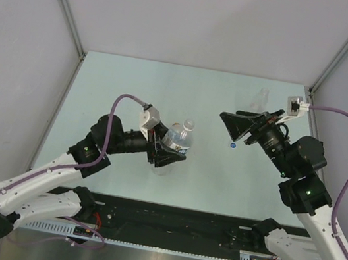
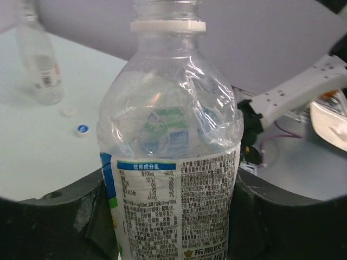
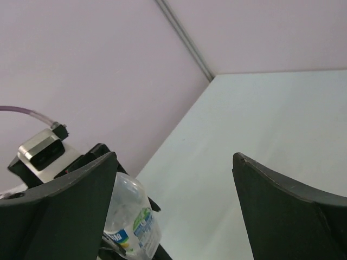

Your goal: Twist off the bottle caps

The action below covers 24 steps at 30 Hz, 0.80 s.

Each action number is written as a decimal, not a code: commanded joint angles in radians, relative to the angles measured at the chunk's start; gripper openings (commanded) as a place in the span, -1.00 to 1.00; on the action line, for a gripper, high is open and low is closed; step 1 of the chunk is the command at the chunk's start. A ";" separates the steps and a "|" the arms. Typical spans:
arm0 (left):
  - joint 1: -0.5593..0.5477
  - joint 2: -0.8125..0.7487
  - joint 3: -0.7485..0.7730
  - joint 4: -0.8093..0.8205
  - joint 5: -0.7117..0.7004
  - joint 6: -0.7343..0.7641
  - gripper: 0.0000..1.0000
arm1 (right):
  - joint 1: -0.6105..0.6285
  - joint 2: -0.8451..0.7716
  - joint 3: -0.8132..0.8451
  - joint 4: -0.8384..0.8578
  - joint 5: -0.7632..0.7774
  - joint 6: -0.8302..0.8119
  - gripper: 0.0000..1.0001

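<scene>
Left claw (image 1: 170, 151) is pinching the clear bottle (image 1: 179, 137) around its labelled lower body, one finger on each side, left of centre on the table (image 1: 167, 89). The bottle is roughly upright and crumpled above the blue-and-white label. Its neck is open, with no cap on it, only the white collar ring showing in the left wrist view. Can't tell if its base touches the table.

Right claw (image 1: 233, 126) is spread wide with nothing between the fingers. It sits right of centre, pointing left toward the held bottle and well apart from it. In the right wrist view the bottle shows past the lower left finger, not inside the gap.

Blue-marked cap (image 1: 232, 144) lies flat and loose on the table, just on the near side of the right claw's tips in the top view. Can't tell the claw's height above it; no contact visible.

Plain whitish cap (image 2: 69, 111) lies on the table close to the blue-marked cap, touching neither it nor the slim bottle (image 2: 40, 59). The slim bottle stands upright at the far right of the table, beyond the right claw, reddish label facing the left wrist camera, its top cut off by the frame.
</scene>
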 commanded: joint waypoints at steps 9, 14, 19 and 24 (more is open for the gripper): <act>0.004 0.097 0.069 0.034 0.163 -0.006 -0.99 | 0.060 0.108 0.020 0.187 -0.315 0.056 0.83; 0.004 0.114 0.086 0.011 0.165 0.025 -0.99 | 0.128 0.138 0.021 0.121 -0.295 -0.019 0.80; 0.004 0.131 0.089 0.017 0.179 0.030 -0.99 | 0.165 0.146 0.024 0.055 -0.275 -0.058 0.73; 0.004 0.147 0.086 0.034 0.186 0.022 -0.98 | 0.165 0.148 0.024 0.012 -0.267 -0.076 0.54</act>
